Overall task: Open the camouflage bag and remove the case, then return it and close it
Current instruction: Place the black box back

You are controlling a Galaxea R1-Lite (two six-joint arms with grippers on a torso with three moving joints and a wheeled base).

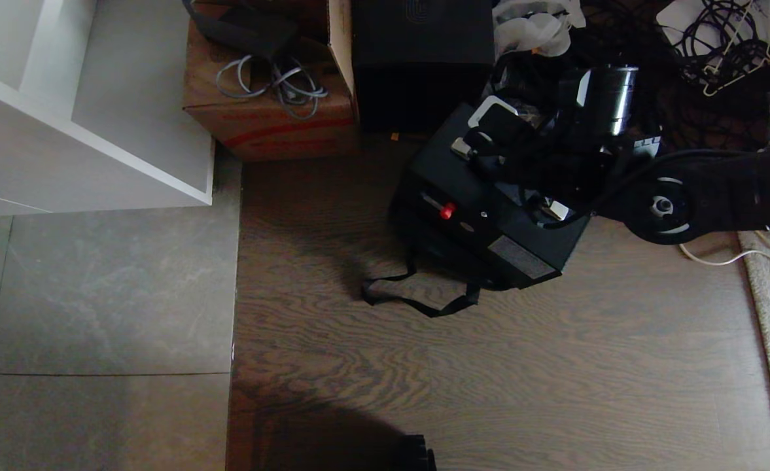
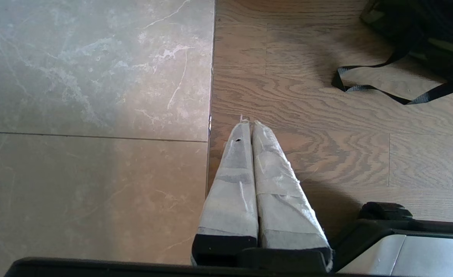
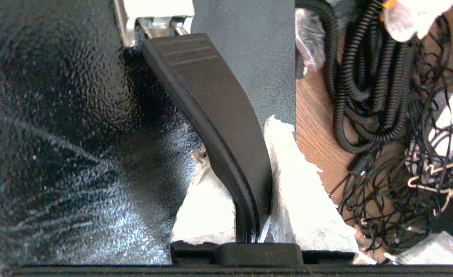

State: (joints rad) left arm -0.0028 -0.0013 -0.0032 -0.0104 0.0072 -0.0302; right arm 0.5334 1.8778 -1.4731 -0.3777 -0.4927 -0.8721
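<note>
From the head view, your right claw (image 1: pixel 499 147) sits on top of the case (image 1: pixel 489 216), which stands on the wood floor (image 1: pixel 489 379) in front of the tall black box (image 1: pixel 422 59) and beside the cardboard box (image 1: pixel 267 98). A black webbing strap (image 1: pixel 417 297) trails out from under the case; little of the camouflage bag itself can be made out here.

In the left wrist view, your left claw (image 2: pixel 249 125) hangs pinched together and empty over the floor seam, well apart from the strap.

In the right wrist view, your right claw's padded fingers (image 3: pixel 307 200) are clamped on the case's handle (image 3: pixel 214 115).
</note>
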